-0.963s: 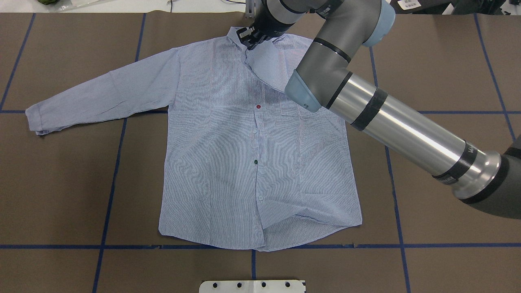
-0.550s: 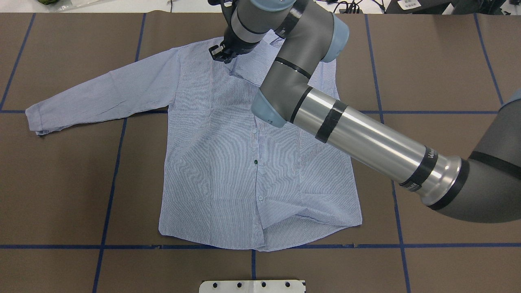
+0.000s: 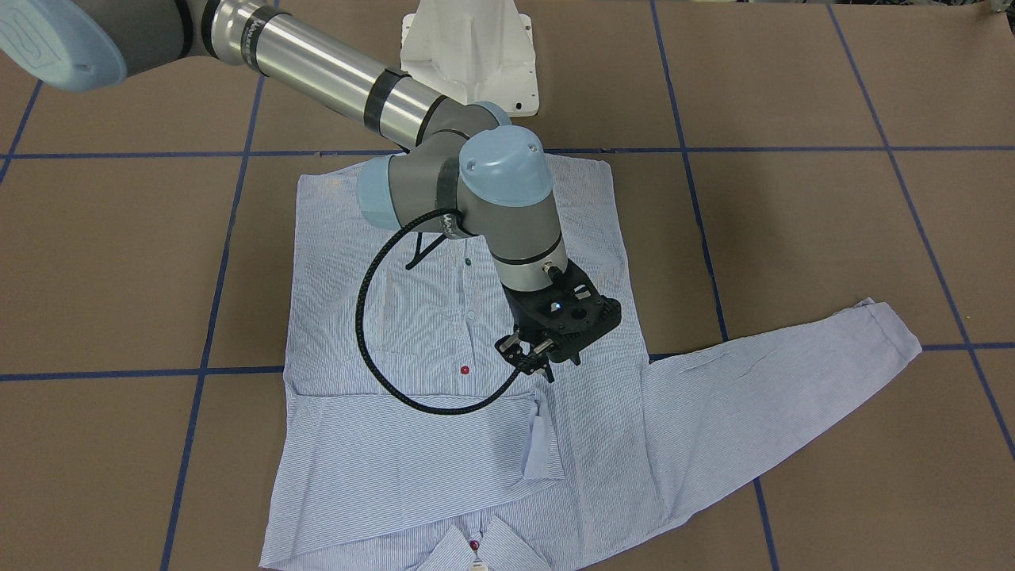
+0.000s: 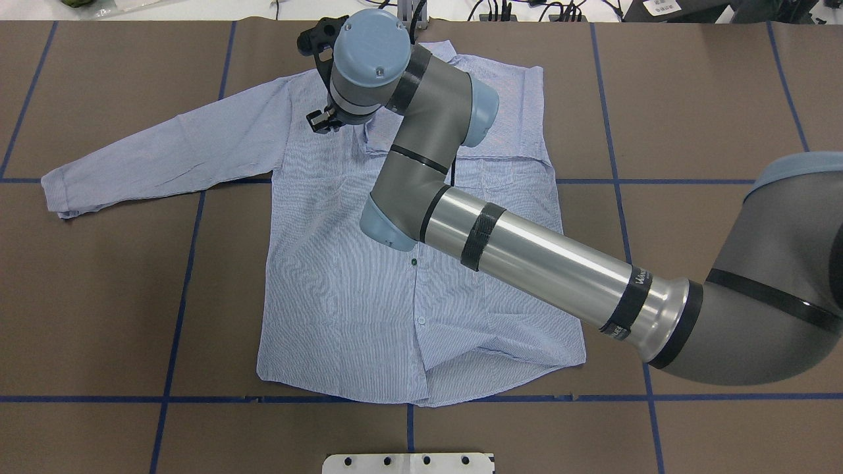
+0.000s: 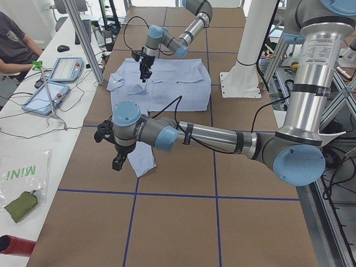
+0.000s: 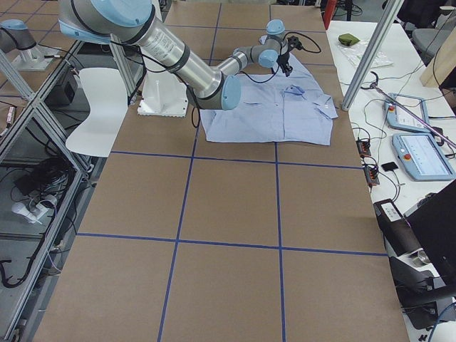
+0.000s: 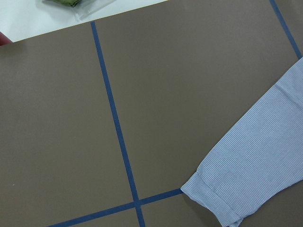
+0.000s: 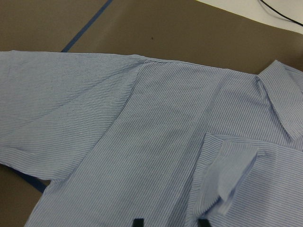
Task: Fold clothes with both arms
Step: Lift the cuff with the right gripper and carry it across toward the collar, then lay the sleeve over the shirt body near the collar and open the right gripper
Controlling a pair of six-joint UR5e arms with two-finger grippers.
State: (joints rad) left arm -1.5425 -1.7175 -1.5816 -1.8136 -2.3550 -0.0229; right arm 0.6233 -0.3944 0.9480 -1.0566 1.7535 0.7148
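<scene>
A light blue-and-white striped shirt (image 4: 369, 296) lies face up on a brown table (image 4: 711, 99) marked with blue tape lines. Its collar is on the far side from the robot and its hem on the near side. The left sleeve (image 4: 164, 155) stretches out flat to the left. The right sleeve (image 3: 396, 452) is folded across the upper chest, with its cuff ending near the button line.

The chest pocket (image 3: 408, 317) lies flat, and nothing shows whether anything is in it. At the table's far left edge, a clear packet (image 7: 78, 4) holds something green.

The right gripper (image 4: 323, 122) hangs just above the shirt's left shoulder area. Its wrist camera shows the two black fingertips (image 8: 138, 222) apart, with only cloth below them. The left gripper (image 5: 117, 162) appears only in the side view from the left, poised over the left sleeve's cuff (image 7: 213, 198). Whether its claw is apart or together cannot be told.

The front-facing view shows a red button (image 3: 464, 369) beside the folded sleeve, which the right arm hides in the overhead view. The overhead view shows a green button (image 4: 413, 262) lower down the front.

A second ago the right gripper was at the collar with the right sleeve's cloth hanging from it. It has since moved left across the shirt, and the sleeve now lies across the chest, its cuff end still folded up.
</scene>
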